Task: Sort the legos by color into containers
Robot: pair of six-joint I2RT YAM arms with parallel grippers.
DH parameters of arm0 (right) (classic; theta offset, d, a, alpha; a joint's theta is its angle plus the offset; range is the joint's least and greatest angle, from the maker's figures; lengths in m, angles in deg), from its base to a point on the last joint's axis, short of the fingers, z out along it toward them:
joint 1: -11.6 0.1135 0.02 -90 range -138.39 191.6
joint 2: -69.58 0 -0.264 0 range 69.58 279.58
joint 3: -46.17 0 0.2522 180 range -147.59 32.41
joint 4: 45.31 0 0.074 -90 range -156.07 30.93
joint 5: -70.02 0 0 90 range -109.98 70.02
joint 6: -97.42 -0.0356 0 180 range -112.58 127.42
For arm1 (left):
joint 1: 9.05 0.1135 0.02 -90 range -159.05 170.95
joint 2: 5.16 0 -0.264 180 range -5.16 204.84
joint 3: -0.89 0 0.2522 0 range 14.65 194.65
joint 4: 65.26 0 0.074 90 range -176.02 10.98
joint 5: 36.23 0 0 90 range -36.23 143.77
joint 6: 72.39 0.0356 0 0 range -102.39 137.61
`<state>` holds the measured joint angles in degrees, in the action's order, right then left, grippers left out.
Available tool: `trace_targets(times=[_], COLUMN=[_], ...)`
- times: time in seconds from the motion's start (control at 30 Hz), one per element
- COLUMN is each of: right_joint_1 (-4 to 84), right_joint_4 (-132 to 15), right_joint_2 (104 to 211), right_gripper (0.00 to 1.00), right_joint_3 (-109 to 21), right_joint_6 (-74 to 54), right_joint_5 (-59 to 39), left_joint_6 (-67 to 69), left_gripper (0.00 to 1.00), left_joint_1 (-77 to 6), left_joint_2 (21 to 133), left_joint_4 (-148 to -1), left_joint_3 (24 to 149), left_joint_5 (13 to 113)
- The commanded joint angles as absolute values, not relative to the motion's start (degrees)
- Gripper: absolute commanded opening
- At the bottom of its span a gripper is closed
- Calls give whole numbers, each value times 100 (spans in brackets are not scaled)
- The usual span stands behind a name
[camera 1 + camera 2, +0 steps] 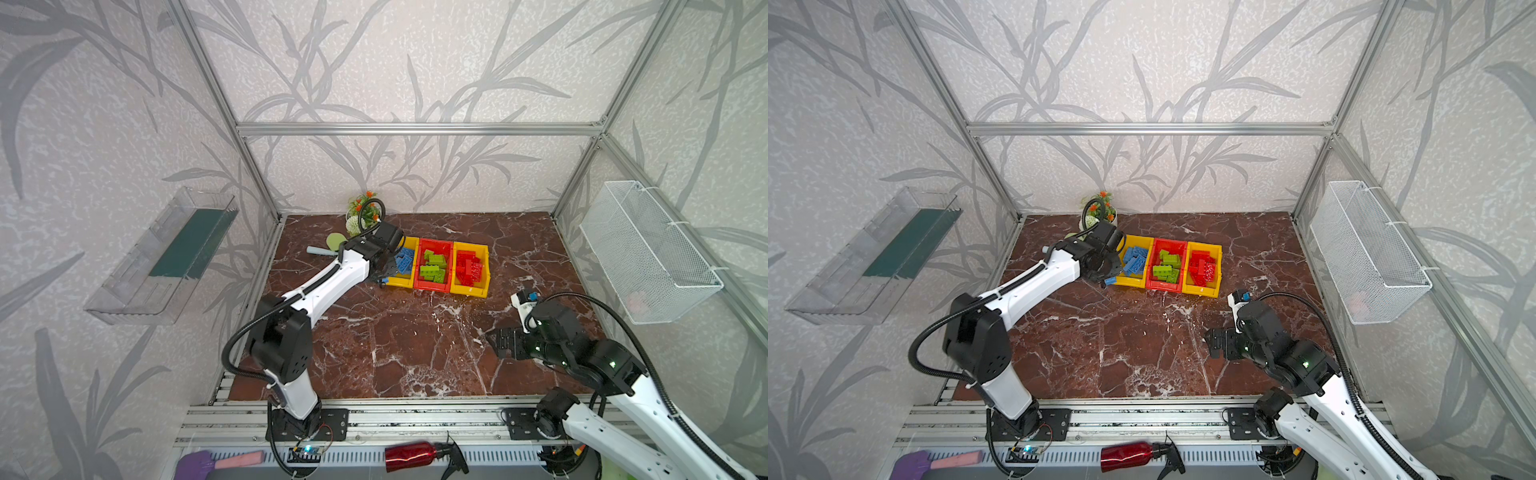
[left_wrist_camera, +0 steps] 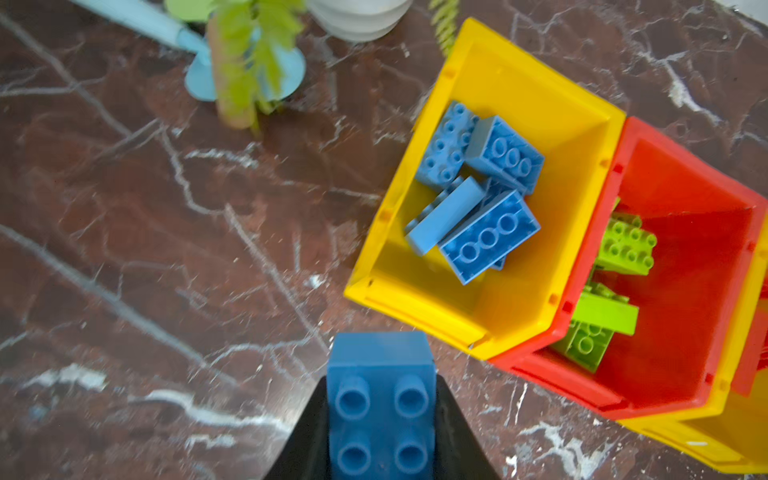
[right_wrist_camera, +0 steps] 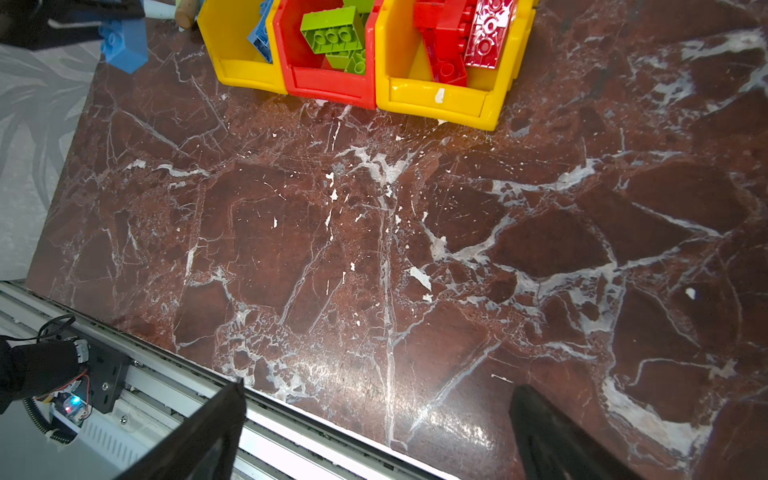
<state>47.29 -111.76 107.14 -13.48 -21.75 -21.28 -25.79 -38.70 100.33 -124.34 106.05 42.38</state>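
One blue brick (image 2: 380, 395) sits clamped between the left gripper's (image 2: 380, 370) fingers, just outside the front corner of the yellow bin (image 2: 415, 309) holding more blue legos (image 2: 478, 187). The right gripper (image 3: 380, 388) hangs over the marble table (image 3: 374, 249), fingers wide apart.

Legos (image 1: 434, 266) in three adjoining containers (image 1: 432, 286)
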Motion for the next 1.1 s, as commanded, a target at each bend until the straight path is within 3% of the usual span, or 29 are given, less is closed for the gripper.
trace_targets(times=[0.0, 0.2, 0.27, 0.4, 0.5, 0.6, 0.73, 1.07], right_joint_1=[4745, 4722, 4721, 4710, 4704, 4703, 4708, 4677], right_joint_4=[-11367, -11399, -11435, -11494, -11439, -11318, -11063, -10823], right_joint_2=[10754, 10924, 10982, 11116, 11198, 11273, 11276, 11406], right_gripper=[99, 99, 99, 99, 99, 99, 99, 99], right_joint_3=[-1581, -1764, -1836, -1965, -1996, -1992, -1920, -1780], right_joint_6=[-2246, -2299, -2269, -2203, -2176, -2170, -2198, -1738], right_joint_5=[-2421, -2550, -2617, -2726, -2697, -2619, -2486, -3089], left_joint_6=[-1975, -1551, -1462, -1388, -1369, -1386, -1345, -1063], left_gripper=[24, 25, 30, 73, 92, 94, 94, 99], left_joint_1=[-3894, -3885, -3876, -3874, -3872, -3906, -3952, -3792], left_joint_2=[10685, 12107, 12458, 13015, 13016, 12513, 11156, 7694], left_joint_4=[-12834, -13505, -13677, -14131, -14200, -13976, -13202, -12220], left_joint_3=[11500, 13426, 13928, 14823, 14909, 14350, 12715, 8658], left_joint_5=[4240, 4028, 3989, 3740, 3723, 3727, 3591, 1789])
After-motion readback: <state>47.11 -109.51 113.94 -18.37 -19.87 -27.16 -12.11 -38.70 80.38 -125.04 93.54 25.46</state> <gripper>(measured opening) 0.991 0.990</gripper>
